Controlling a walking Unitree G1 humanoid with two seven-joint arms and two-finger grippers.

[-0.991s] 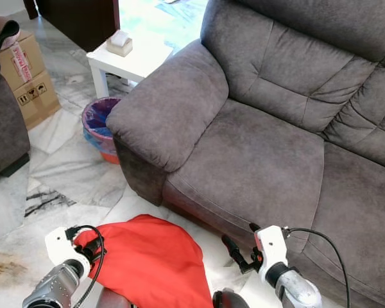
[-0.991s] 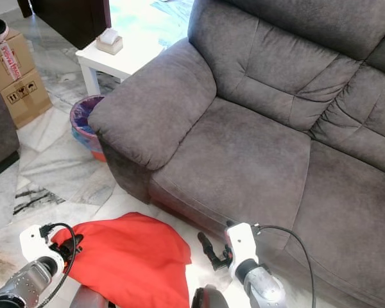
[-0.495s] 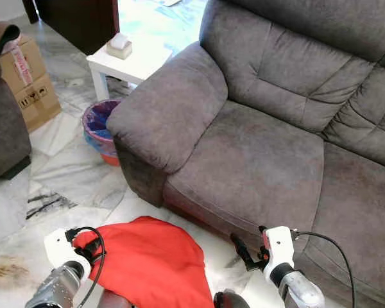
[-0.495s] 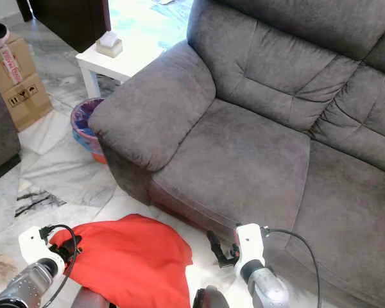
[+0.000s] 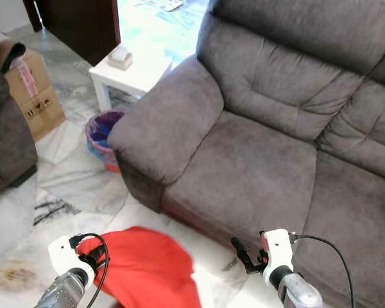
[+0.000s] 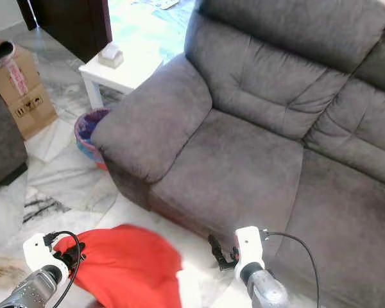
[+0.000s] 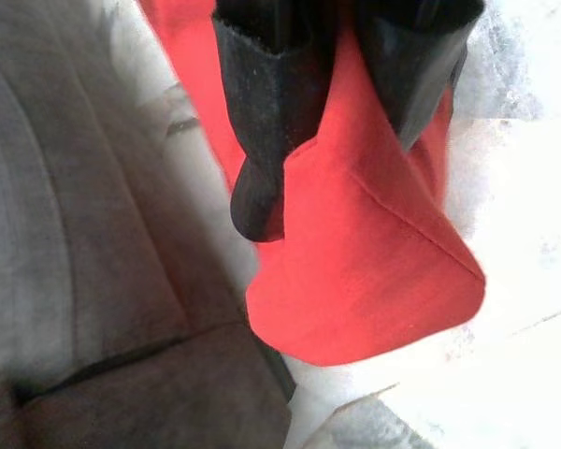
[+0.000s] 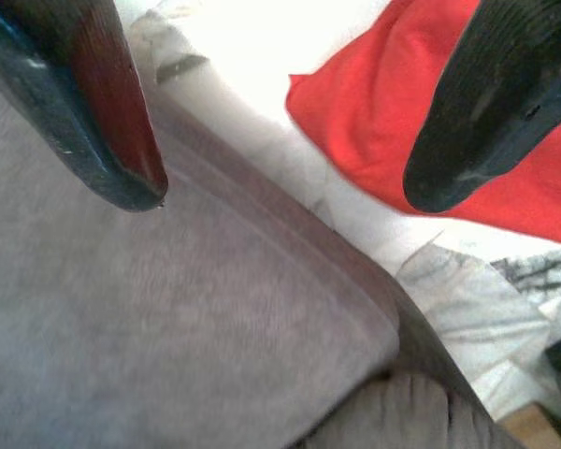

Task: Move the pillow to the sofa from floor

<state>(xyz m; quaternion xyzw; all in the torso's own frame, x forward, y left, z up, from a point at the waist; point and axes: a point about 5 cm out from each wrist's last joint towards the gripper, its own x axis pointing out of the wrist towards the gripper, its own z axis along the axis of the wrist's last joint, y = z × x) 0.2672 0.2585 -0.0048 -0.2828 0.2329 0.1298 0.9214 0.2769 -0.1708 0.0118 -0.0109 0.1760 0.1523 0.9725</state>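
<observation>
A: Before the sofa, head view: red pillow is hanging from the left tool.
B: Left wrist: left tool is clenching a pillow corner for lifting.
A: Right wrist: right tool is hanging released, gripping nothing, over the seat edge.

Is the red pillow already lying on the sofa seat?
No, the red pillow is down by the floor in front of the sofa, its corner pinched by the left gripper.
</observation>
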